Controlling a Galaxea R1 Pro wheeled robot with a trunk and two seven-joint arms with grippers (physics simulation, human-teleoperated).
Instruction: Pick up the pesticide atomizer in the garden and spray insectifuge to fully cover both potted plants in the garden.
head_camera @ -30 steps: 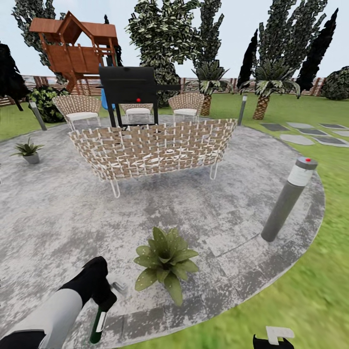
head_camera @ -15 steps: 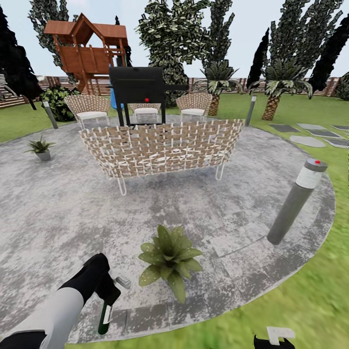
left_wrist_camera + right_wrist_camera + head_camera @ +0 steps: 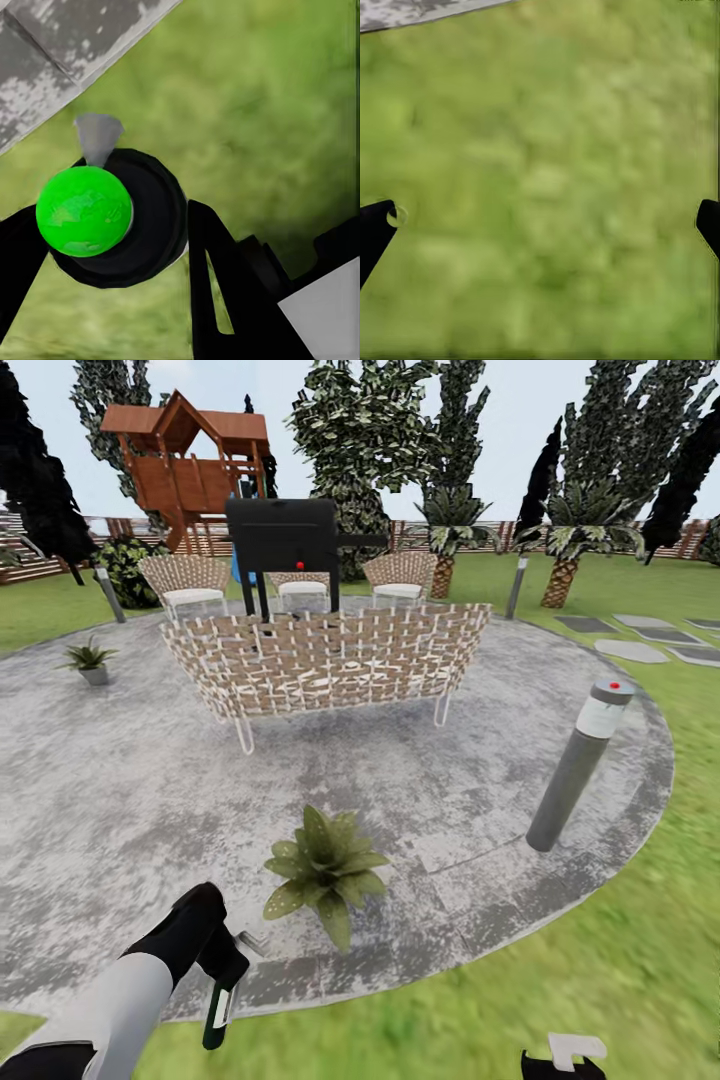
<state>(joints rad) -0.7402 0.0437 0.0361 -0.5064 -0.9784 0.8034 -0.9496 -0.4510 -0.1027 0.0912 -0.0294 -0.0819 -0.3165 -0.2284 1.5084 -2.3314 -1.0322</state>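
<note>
My left gripper (image 3: 226, 972) is shut on the pesticide atomizer (image 3: 216, 1010), a slim dark bottle with a white label that hangs over the patio's front edge. In the left wrist view the atomizer (image 3: 112, 217) appears end-on as a green disc in a black ring, between black fingers (image 3: 217, 292). One potted plant (image 3: 322, 865) with broad speckled leaves sits on the patio, just right of and beyond that gripper. A second potted plant (image 3: 90, 658) in a grey pot stands far left. My right gripper (image 3: 565, 1057) is low at the right, and the right wrist view shows it open (image 3: 540, 225) above grass.
A grey bollard lamp (image 3: 577, 765) with a red dot stands at the patio's (image 3: 120, 790) right rim. A wicker sofa (image 3: 325, 660) is mid-patio, with a black grill (image 3: 283, 540) and wicker chairs (image 3: 190, 580) behind. Lawn (image 3: 600, 980) surrounds the paving; a wooden fence (image 3: 480, 535) runs behind.
The whole picture has shifted, so the camera has moved; the near plant and the bollard now sit further left in view. The left gripper still holds the atomizer in the same pose.
</note>
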